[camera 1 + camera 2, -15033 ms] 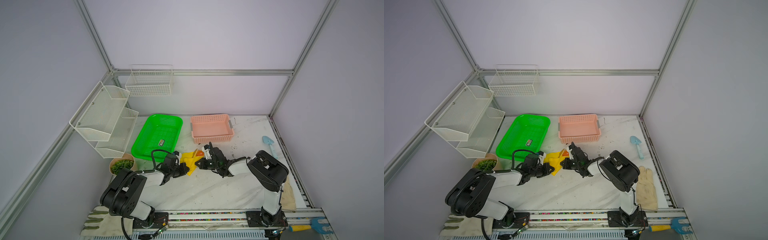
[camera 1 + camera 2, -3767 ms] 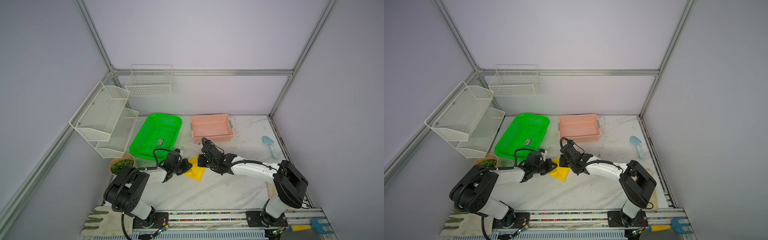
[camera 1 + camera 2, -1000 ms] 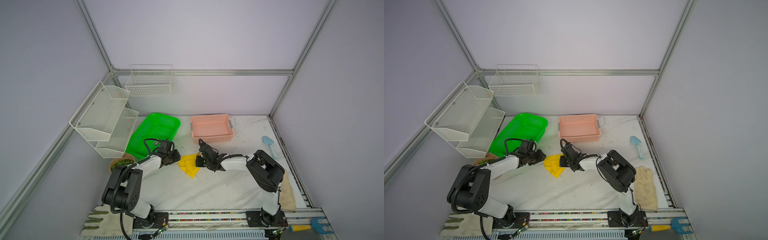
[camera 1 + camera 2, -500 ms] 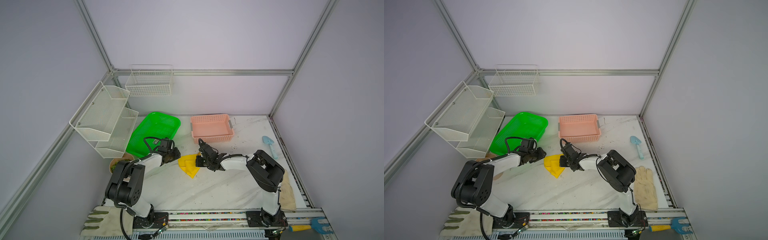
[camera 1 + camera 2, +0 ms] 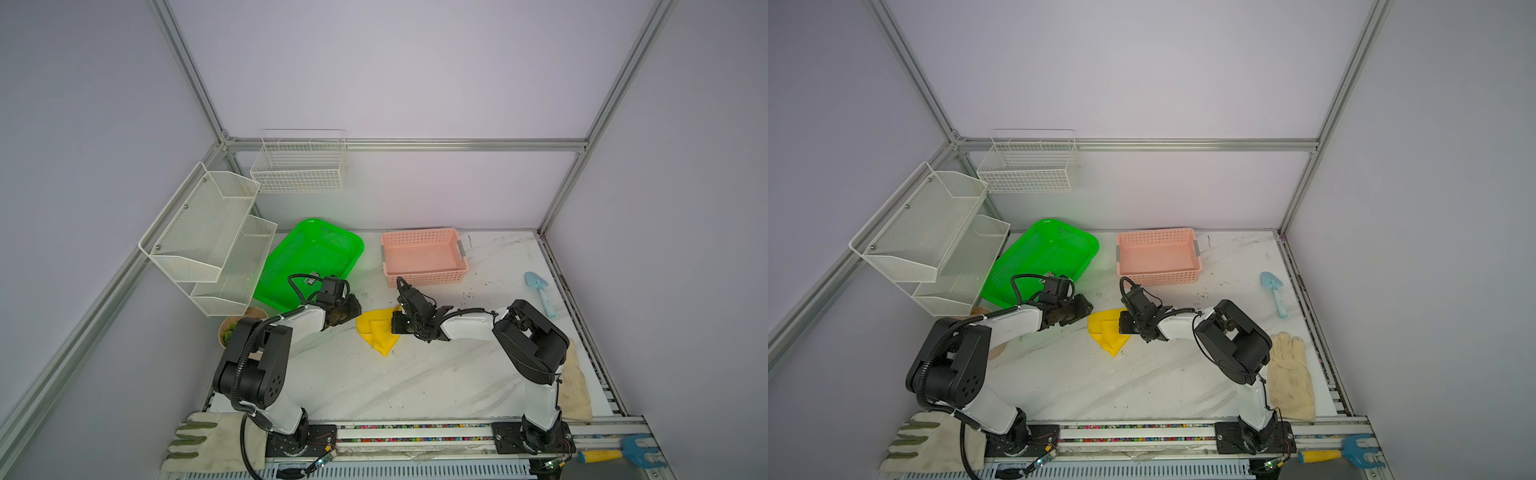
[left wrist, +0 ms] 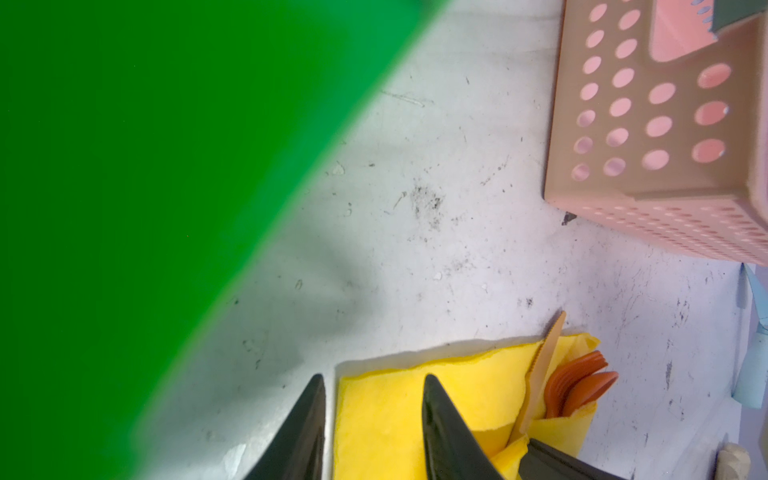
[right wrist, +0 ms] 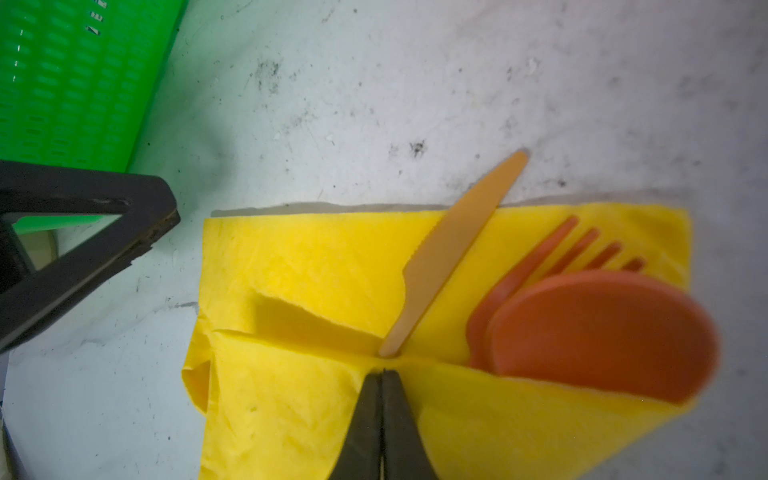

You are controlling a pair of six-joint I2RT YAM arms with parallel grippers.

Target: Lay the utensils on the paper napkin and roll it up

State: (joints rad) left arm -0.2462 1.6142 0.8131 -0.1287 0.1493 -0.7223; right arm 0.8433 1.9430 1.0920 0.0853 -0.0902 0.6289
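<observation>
Right gripper (image 7: 382,374) closed tight, tips on the napkin (image 7: 324,266) fold covering the utensil handles; spoon (image 7: 602,336), fork (image 7: 536,259) and knife (image 7: 453,249) heads point toward the pink basket (image 5: 426,277). Napkin lies near that basket's front. Left gripper (image 6: 372,378) parted, empty, at the napkin's opposite edge, farther off.

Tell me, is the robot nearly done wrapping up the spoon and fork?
About halfway. Done: the orange spoon, fork and knife lie on the yellow napkin, and one flap is folded over their handles. In hand: the shut right gripper has its tips on that fold; the open left gripper straddles the napkin's edge. To do: rolling it up, since the heads stick out and much paper lies flat.
</observation>
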